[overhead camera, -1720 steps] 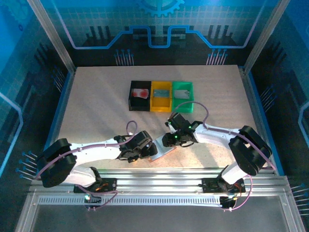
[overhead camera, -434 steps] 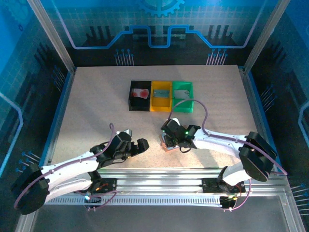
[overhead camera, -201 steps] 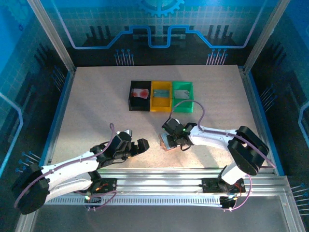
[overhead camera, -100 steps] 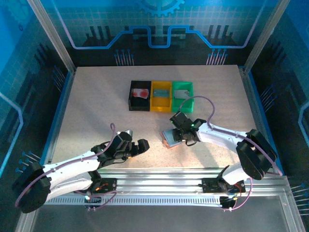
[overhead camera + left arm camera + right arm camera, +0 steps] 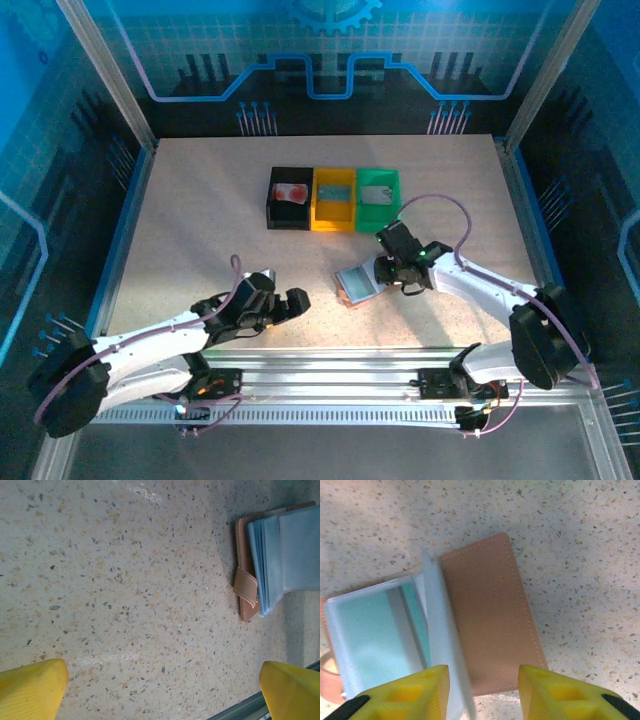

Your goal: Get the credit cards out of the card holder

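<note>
The salmon-pink card holder [image 5: 354, 284] lies open on the table in front of the bins. Its pink cover [image 5: 487, 625] is flat, and its grey-blue clear sleeves [image 5: 287, 555] fan out beside it. A teal-green credit card [image 5: 372, 630] sits inside one sleeve. The red card is hidden. My right gripper [image 5: 385, 270] hovers at the holder's right end. It [image 5: 482, 690] is open, with the cover and a raised sleeve edge in the gap. My left gripper [image 5: 296, 303] is low, left of the holder. It [image 5: 162, 695] is wide open over bare table.
Black [image 5: 271, 205], yellow [image 5: 334, 217] and green [image 5: 378, 178] bins stand in a row behind the holder, each with a flat item inside; the one in the black bin is red and white. The table's metal front rail [image 5: 240, 712] runs near the left gripper.
My right gripper has moved right and back, from over the holder to its right end. The holder now lies spread open. The left arm has shifted slightly.
</note>
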`<action>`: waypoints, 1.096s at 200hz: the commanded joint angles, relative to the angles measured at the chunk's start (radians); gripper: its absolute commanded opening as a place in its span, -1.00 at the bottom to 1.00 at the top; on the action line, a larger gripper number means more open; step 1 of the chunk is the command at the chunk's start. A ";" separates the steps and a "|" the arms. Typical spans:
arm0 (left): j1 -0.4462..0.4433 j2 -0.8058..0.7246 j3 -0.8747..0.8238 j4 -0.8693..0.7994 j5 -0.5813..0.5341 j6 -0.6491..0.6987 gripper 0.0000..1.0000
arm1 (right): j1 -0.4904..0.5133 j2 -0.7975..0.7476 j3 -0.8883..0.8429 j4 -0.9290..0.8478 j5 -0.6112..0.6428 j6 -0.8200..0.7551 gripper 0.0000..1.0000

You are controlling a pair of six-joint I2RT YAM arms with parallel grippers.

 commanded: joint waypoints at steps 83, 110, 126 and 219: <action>-0.006 0.117 0.098 0.014 0.053 -0.002 0.98 | 0.136 -0.001 0.057 0.033 -0.213 0.011 -0.35; -0.015 0.123 0.100 0.017 0.051 -0.003 0.98 | 0.101 0.072 0.054 0.048 -0.219 -0.001 -0.37; -0.018 0.127 0.101 0.017 0.051 -0.005 0.99 | 0.058 0.109 0.041 0.076 -0.246 -0.012 -0.38; -0.030 0.162 0.113 0.032 0.056 -0.005 0.99 | -0.001 0.204 -0.017 0.134 -0.241 -0.040 -0.37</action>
